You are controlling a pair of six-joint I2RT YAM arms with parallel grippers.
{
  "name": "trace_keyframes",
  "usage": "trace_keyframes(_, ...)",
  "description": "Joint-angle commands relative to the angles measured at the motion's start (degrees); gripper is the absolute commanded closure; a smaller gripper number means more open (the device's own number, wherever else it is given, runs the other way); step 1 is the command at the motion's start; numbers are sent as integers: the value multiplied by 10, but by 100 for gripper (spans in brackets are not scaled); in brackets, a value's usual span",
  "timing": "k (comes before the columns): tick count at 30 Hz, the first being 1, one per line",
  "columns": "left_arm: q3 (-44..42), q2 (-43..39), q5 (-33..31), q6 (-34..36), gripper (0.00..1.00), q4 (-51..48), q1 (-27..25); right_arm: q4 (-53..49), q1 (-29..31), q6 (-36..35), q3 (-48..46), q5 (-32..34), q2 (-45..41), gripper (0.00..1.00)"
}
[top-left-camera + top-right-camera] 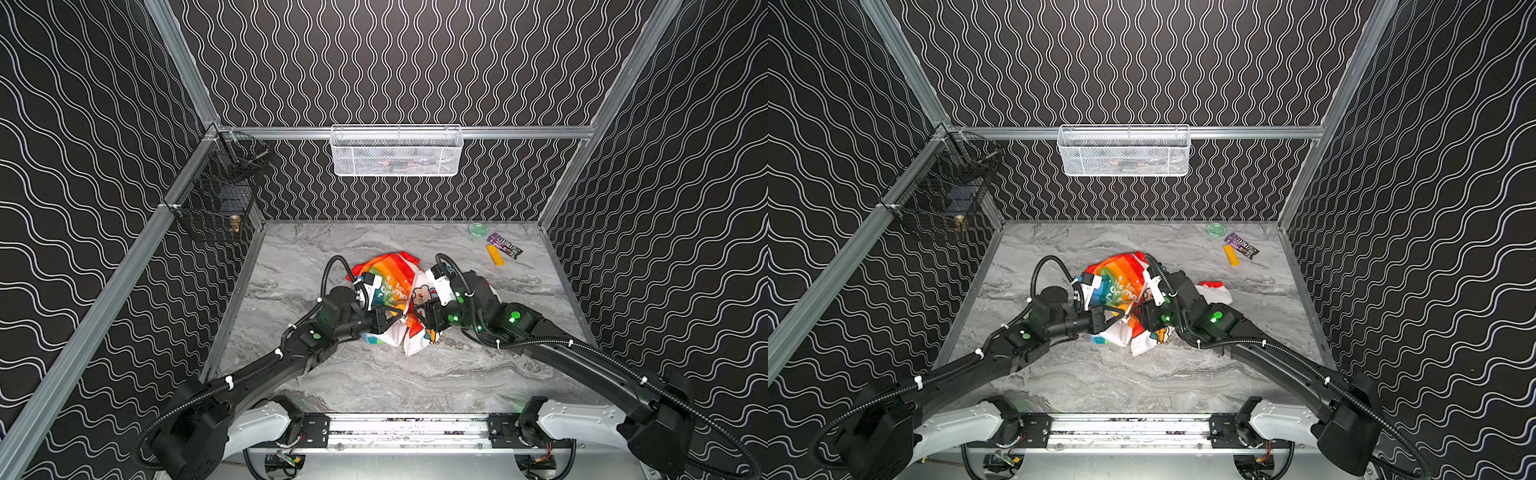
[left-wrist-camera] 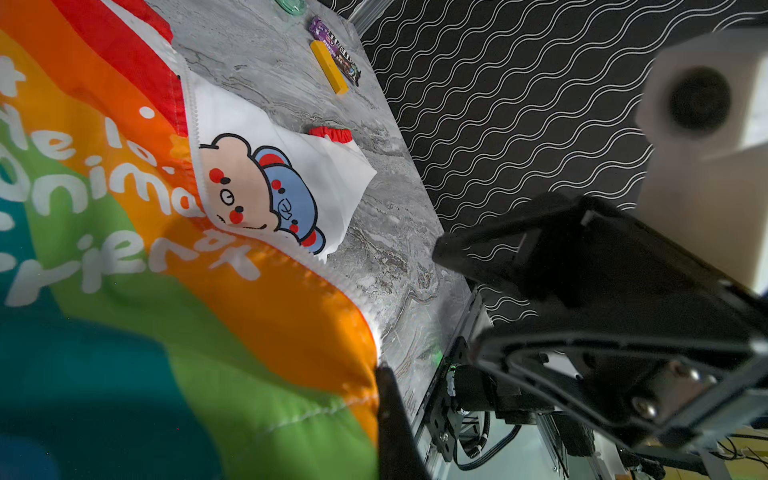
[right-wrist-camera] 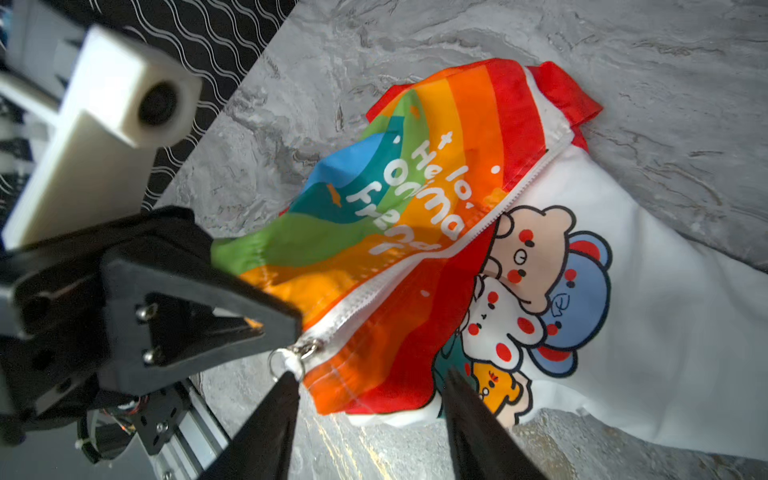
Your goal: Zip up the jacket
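Note:
The rainbow-striped jacket [image 1: 386, 272] [image 1: 1113, 274] lies crumpled mid-table, its white cartoon-print front and sleeve lying on the right. Its white zipper [image 3: 415, 270] runs down to a metal slider [image 3: 308, 347] with a ring pull [image 3: 277, 362]. My left gripper [image 1: 395, 318] [image 1: 1121, 316] [image 3: 286, 328] is shut on the jacket's edge right beside the slider; in the left wrist view orange fabric [image 2: 291, 316] presses against its one visible finger [image 2: 386, 411]. My right gripper [image 3: 372, 376] [image 1: 419, 316] stands open, its jaws either side of the orange-red hem, one fingertip [image 3: 291, 380] at the ring pull.
At the back right lie a green round lid [image 1: 478, 230], a purple candy bar [image 1: 505, 245] and a yellow block [image 1: 495, 254]. A white mesh basket [image 1: 395, 151] hangs on the back wall, a black wire basket [image 1: 216, 199] on the left wall.

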Motion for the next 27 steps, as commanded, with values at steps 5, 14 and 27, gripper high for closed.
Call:
trace_keyframes(5,13,-7,7,-17,100,-19,3,-37,70,-27,31,81,20,33)
trace_keyframes(14,21,-11,12,-20,100,-32,3,-51,116,-39,58,124,61,37)
trace_keyframes(27,16,-9,13,-20,100,-28,6,-41,126,8,69,257,54,1)
